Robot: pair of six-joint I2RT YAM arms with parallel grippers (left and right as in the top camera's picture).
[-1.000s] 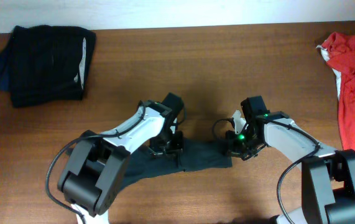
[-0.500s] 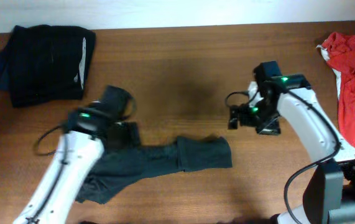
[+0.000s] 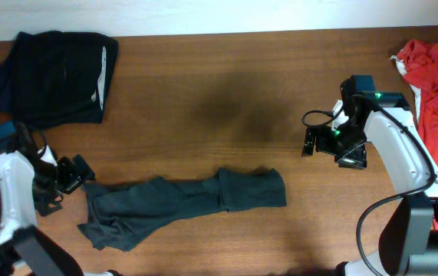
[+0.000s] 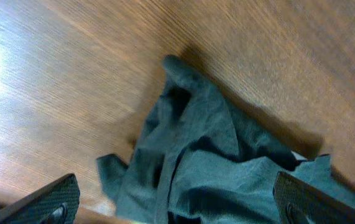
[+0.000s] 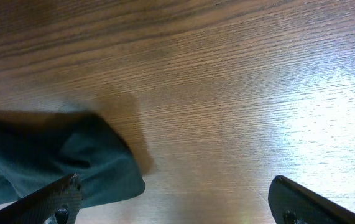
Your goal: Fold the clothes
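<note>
Lying in a rumpled strip near the front edge of the table point(image 3: 234, 92), your dark grey-green garment point(image 3: 184, 201) is free of both claws. Your left gripper point(image 3: 71, 174) sits just off its left end and your right gripper point(image 3: 311, 142) beyond its right end, both spread wide and, through the blur, seemingly empty. A black garment point(image 3: 57, 77) lies far left, a red garment point(image 3: 437, 92) far right.
</note>
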